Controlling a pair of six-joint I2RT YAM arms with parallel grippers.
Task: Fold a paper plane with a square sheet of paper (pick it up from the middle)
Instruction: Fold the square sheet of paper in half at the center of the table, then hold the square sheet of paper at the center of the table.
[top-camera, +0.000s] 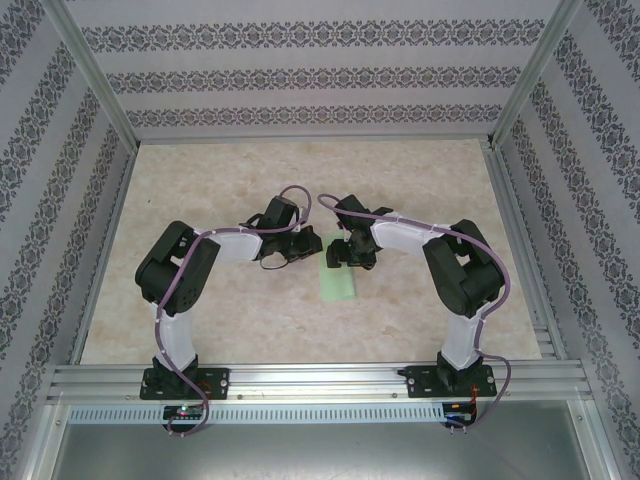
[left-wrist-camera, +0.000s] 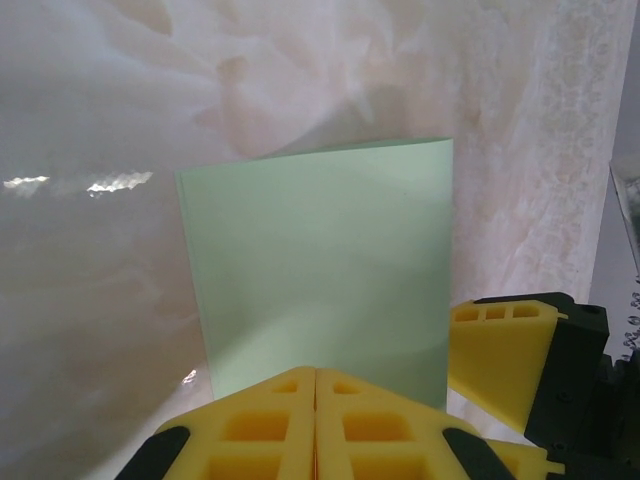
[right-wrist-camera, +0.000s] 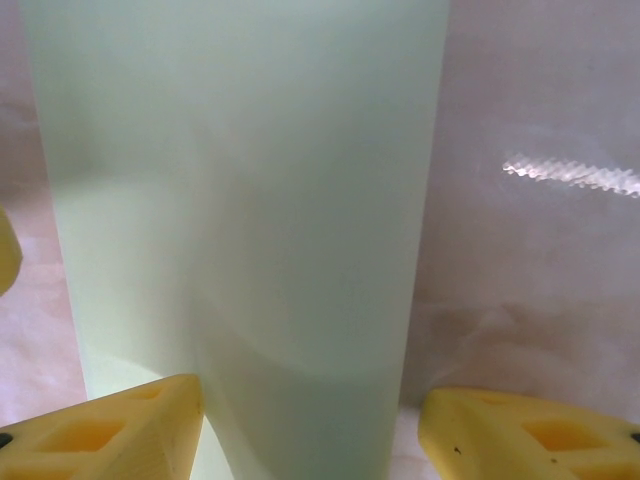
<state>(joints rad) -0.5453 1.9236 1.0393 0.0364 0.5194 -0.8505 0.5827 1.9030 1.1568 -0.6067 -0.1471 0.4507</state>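
Observation:
The square sheet of paper (top-camera: 338, 285) lies on the marble table folded in half, a pale green rectangle between the two arms. In the left wrist view the paper (left-wrist-camera: 320, 250) lies flat just beyond my left gripper (left-wrist-camera: 316, 372), whose yellow fingers are pressed together, shut, at the paper's near edge. No paper shows between them. My right gripper (right-wrist-camera: 310, 425) is open and has one yellow finger over the paper, the other just past its right edge. Seen from above, the left gripper (top-camera: 312, 248) and right gripper (top-camera: 345, 255) meet at the sheet's far end. One right finger (left-wrist-camera: 500, 360) stands close beside my left gripper.
Patterned walls and aluminium posts (top-camera: 100, 95) enclose the beige marble table (top-camera: 230, 310) on three sides. A metal rail (top-camera: 320, 385) runs along the near edge and carries both arm bases. Bare tabletop lies left, right and behind the paper.

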